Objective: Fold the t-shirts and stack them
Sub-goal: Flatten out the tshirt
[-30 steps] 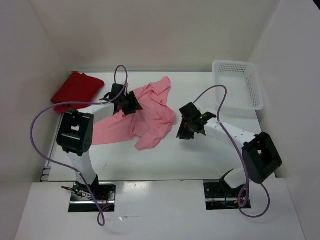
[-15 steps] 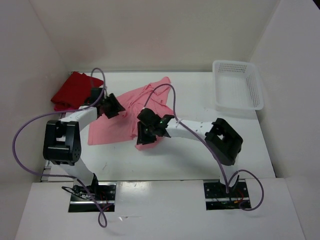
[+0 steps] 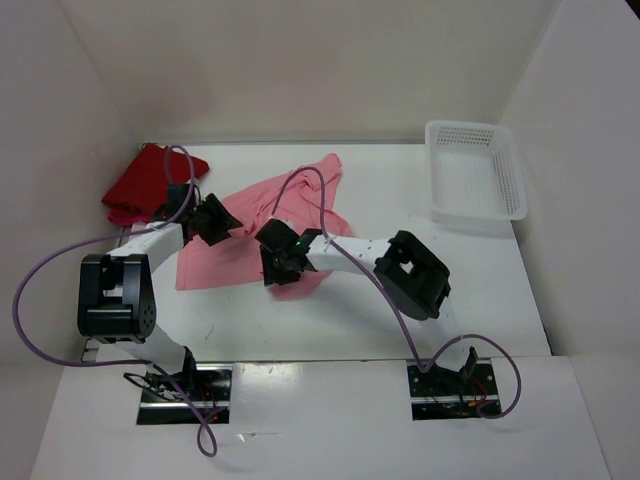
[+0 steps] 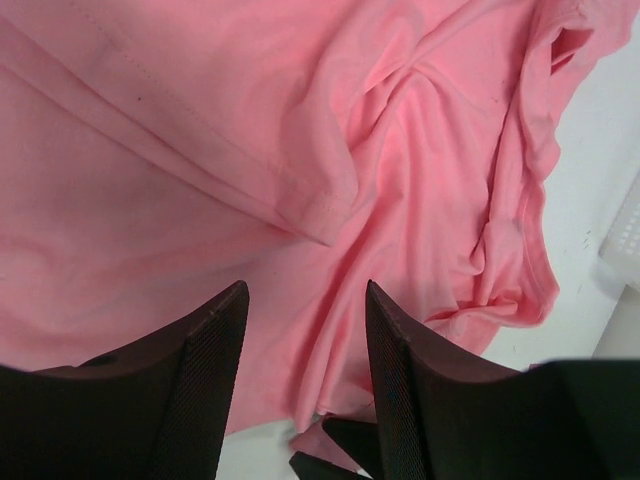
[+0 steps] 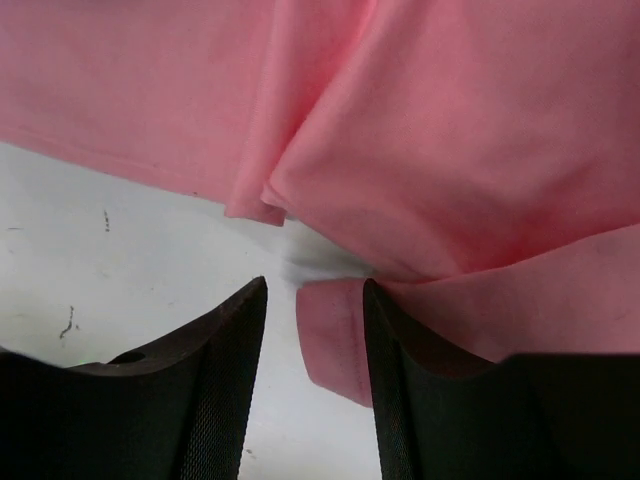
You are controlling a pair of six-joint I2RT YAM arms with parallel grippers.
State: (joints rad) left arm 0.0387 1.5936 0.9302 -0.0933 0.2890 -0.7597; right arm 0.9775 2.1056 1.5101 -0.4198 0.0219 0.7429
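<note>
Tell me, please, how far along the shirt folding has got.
Done: a red pile sits in the far left corner; how neat it is I cannot tell. In hand: the pink shirt lies rumpled in the middle, the left hand open over it and the right hand open at its near hem. Left: folding the pink one and stacking it on the red.

A white perforated plastic basket (image 3: 476,172) stands well to the right of the right gripper (image 3: 270,265) and farther from the arms' bases. It rests on the white table (image 3: 480,300). Small dark scuffs (image 5: 68,322) mark the table just below that gripper.
</note>
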